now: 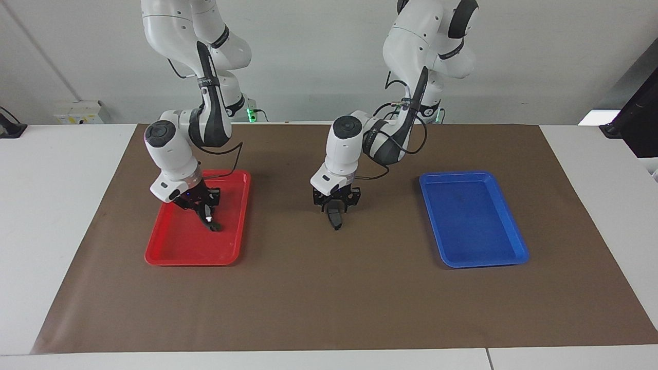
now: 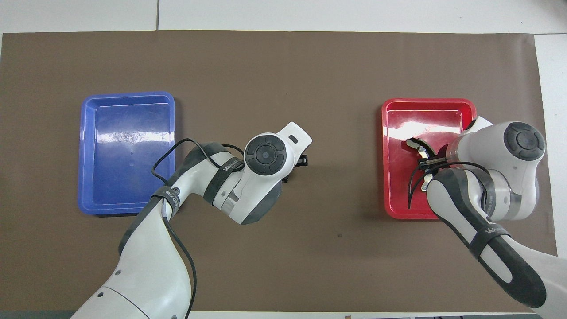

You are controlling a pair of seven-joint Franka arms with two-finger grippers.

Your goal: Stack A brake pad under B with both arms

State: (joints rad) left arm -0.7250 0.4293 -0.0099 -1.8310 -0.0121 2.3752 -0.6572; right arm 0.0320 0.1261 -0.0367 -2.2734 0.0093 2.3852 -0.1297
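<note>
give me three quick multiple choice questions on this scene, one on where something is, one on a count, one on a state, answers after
1. Where does the black crescent piece lie?
A. in the red tray
B. in the blue tray
C. on the bare mat

2. How many trays stand on the brown mat?
A. one
B. two
C. three

3. How is the right pincer?
A. shut on the black crescent piece
B. wide open over the blue tray
C. out of view

Answers:
1 A: the piece sits inside the red rim in both views.
2 B: only the red tray and the blue tray show.
3 A: its fingertips meet on the piece, low in the red tray.
</note>
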